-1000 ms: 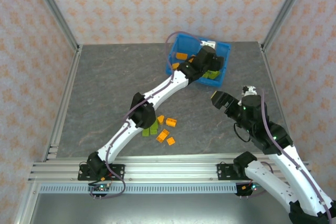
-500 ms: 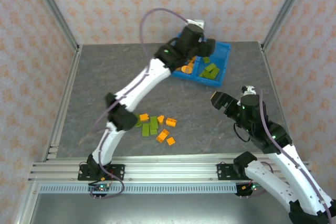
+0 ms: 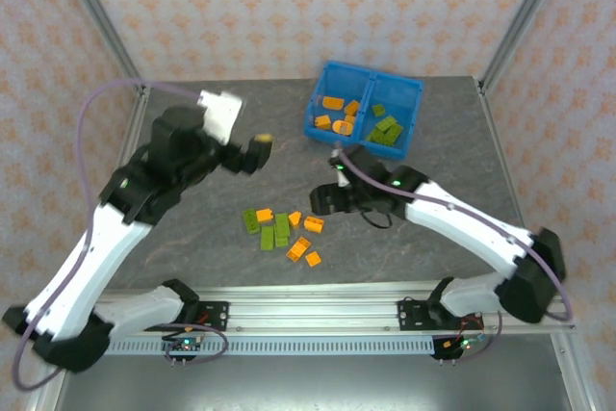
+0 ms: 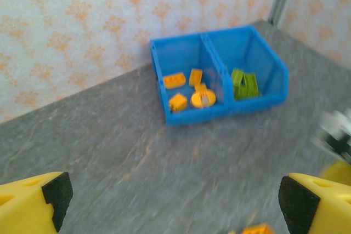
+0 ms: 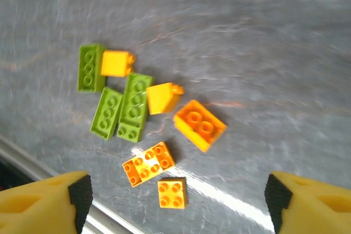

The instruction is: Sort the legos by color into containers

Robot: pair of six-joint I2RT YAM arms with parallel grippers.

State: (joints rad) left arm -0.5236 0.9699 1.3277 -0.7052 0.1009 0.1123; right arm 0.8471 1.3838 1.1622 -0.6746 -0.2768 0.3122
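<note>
Right wrist | right tool [image 5: 178, 193] open | legos [image 5: 135, 102] below, ungripped | left tool [image 4: 175, 197] open

Blue two-compartment bin [image 3: 373, 73] at the table's [image 3: 192, 141] far side: orange bricks [image 3: 334, 113] in the left compartment, olive-green bricks [image 3: 386, 129] in the right. Mixed loose bricks [image 3: 282, 230] clustered well apart, nearer the front edge.
</note>
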